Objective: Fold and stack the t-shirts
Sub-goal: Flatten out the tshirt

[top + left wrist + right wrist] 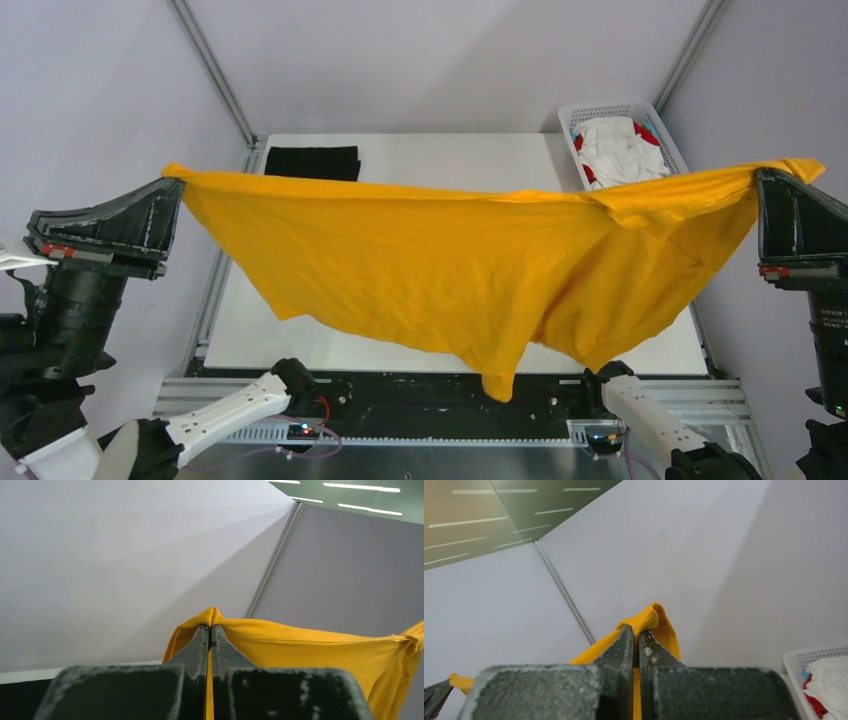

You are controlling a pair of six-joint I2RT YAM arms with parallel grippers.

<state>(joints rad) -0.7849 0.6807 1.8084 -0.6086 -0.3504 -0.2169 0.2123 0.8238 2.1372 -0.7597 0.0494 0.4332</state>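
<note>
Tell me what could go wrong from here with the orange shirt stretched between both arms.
1. The left hand and right hand each pinch only a small fold of the orange shirt. A slip at either would likely drop that side.
2. The shirt sags unevenly and is bunched toward the right, with its lowest tip toward the near edge of the table. Lowered like this, it may land creased or partly off that edge.

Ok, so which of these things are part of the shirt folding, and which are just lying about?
Part of the job:
- mustard-orange cloth t-shirt, stretched between left gripper and right gripper
- folded black cloth shirt, far left
- white and red cloth shirts, heaped far right

Just lying about:
- white plastic mesh basket holding that heap
- white table
</note>
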